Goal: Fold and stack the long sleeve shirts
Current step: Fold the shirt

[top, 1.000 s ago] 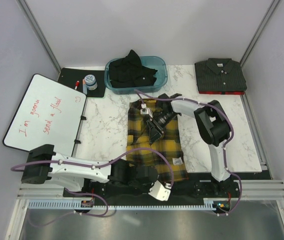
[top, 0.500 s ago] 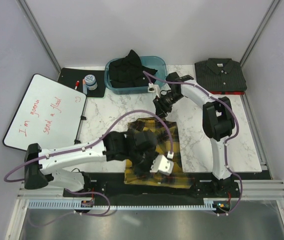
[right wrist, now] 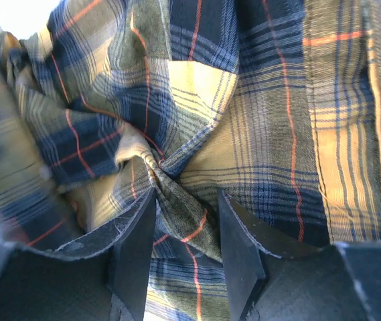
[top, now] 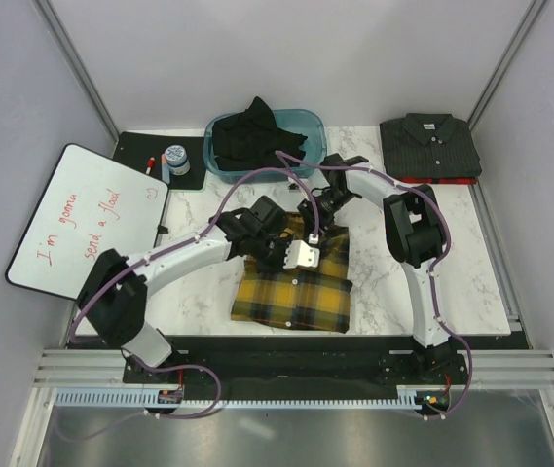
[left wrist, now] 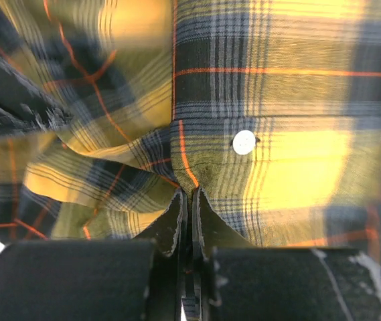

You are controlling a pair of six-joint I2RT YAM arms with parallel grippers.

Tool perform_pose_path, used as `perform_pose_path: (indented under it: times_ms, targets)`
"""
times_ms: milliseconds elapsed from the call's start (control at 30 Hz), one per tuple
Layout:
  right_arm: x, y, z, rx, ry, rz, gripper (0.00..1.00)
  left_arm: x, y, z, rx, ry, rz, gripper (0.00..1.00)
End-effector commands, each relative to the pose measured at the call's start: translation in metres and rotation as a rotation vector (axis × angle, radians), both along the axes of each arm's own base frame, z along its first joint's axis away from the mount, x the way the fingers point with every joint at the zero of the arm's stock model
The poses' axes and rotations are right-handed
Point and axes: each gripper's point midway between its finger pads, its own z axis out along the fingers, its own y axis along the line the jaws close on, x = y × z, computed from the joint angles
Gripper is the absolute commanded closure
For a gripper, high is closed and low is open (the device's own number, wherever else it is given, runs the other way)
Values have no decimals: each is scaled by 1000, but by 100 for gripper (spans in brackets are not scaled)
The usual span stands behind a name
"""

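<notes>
Yellow-and-black plaid with thin red lines is what both hands are on.

Item one, left hand [left wrist: 189, 195]: fingers pressed tight together, nipping an edge of the plaid shirt [top: 291, 292] beside the button strip. A pale button [left wrist: 244, 142] sits just right of the pinch, and I see the cloth pucker toward the tips.

Item two, right hand [right wrist: 185, 200]: fingers partly apart, closing around a gathered wad of the same shirt, with creases fanning out from that spot.

From above, I place both hands close together at the far edge of the shirt, the left arm reaching in from the left and the right arm curling in from the right.

The shirt itself is folded to a squarish block at the near middle of the marble desk [top: 199, 243]. Its near hem lies flat and its far edge is rumpled.

Item three, charcoal shirt [top: 430, 146]: folded, collar to the far side, pale buttons, at the far right corner.

Item four, black shirt [top: 257, 131]: an unfolded heap in the blue bin [top: 313, 136], far middle.
</notes>
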Motion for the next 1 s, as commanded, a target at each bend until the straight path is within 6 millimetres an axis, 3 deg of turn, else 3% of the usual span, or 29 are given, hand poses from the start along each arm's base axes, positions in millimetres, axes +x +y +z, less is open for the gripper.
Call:
perform_pose_path:
  times_ms: [0, 33, 133, 267, 300, 467, 533, 600, 667, 800, 933, 967]
  targets:
    - [-7, -1, -17, -14, 9, 34, 52, 49, -15, -24, -15, -172, 2, 98]
    - [-10, -2, -19, -19, 17, 36, 52, 48, -14, -43, 14, -135, -1, 98]
    - [-23, -3, -27, -31, 47, 52, 53, 44, -11, -65, 49, -88, 10, 98]
    - [-43, -7, -28, -38, 66, 79, 53, 14, -3, -70, 65, 7, 19, 98]
    - [-51, -10, -31, -44, 80, 87, 53, -4, 3, -77, 99, 40, -1, 98]
    - [-80, -13, -26, -33, 122, 113, 54, -62, 10, -70, 122, 185, 22, 98]
    - [-97, -15, -25, -32, 144, 132, 53, -80, 9, -61, 116, 225, 31, 98]
    - [-99, -13, -12, -11, 124, 139, 50, -87, 6, -52, 100, 265, 83, 98]
    - [-92, -12, 5, 2, 92, 121, 50, -84, 5, -43, 85, 259, 120, 98]
    - [-54, -7, 39, 27, -29, 65, 49, -71, 4, -19, 33, 255, 161, 94]
    - [-20, -6, 57, 21, -89, -22, 48, -90, 0, 6, -21, 298, -8, 56]
    - [-16, -5, 58, 15, -82, -44, 48, -90, -2, 8, -32, 296, -22, 52]
